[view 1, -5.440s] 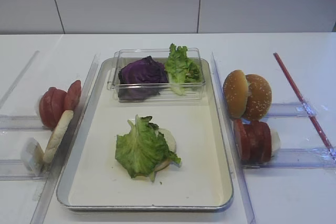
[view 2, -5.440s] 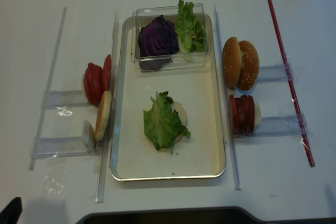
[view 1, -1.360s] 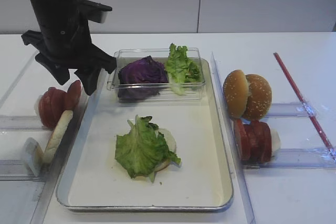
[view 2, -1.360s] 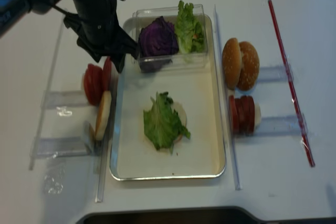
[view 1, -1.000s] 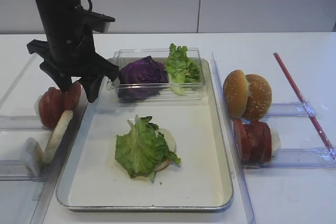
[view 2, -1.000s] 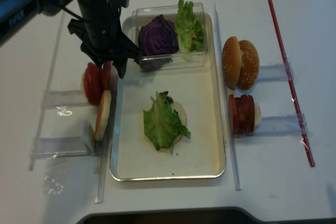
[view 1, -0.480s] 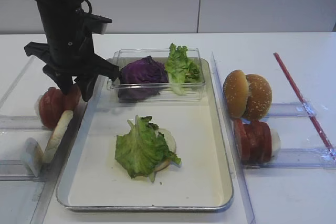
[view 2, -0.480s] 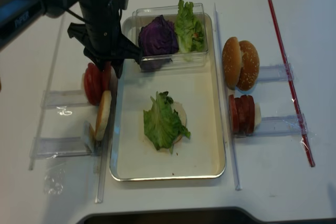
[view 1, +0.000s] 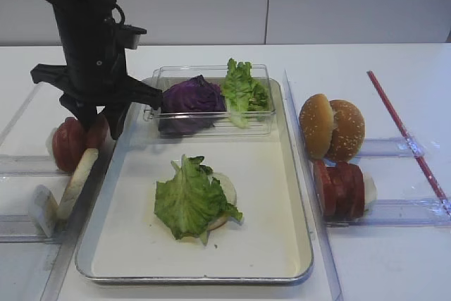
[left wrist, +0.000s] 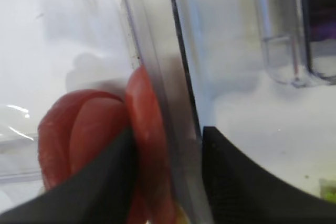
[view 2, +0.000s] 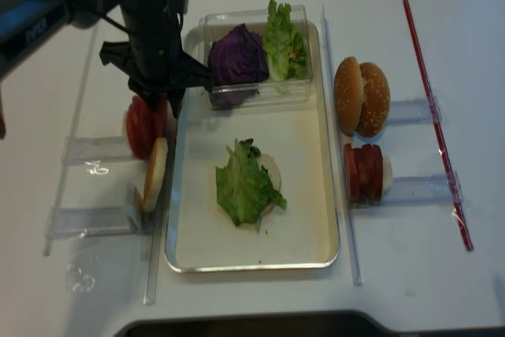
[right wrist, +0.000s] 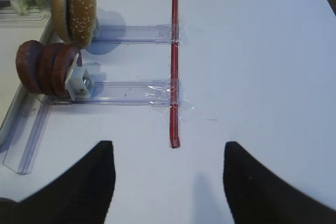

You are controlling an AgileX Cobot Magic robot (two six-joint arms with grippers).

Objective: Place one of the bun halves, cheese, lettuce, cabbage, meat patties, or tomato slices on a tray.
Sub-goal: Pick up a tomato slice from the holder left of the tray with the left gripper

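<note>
Left gripper (left wrist: 167, 153) sits w/ its two black fingers (left wrist: 105, 182) straddling the rightmost of the tomato slices (view 1: 74, 139); you can see one finger against the slice's left face, the other on the far side of the clear rail next to it. Jaws are part-way in, a narrow gap w/ the slice between them, but you can't tell if they're actually clamped. Your left arm comes down near-vertical from the top left, wrist pointing straight down, gripper body hiding the top of the slice stack in both high views. Tomato slices stand on edge in a row just outside the left rim of the tray (view 1: 296, 195), directly under the gripper. On the tray floor, approx. centre, a lettuce (view 1: 189, 199) leaf lies over a pale bun half. Cabbage (view 1: 190, 98) and more lettuce sit in the clear box (view 1: 211, 126) at the tray's far end. Right side: bun halves (view 1: 331, 127) and meat patties (view 1: 341, 188) stand on edge outside the tray. Right gripper (right wrist: 168, 182) hovers wide open over bare table near the red strip (right wrist: 174, 61), holding nothing.
</note>
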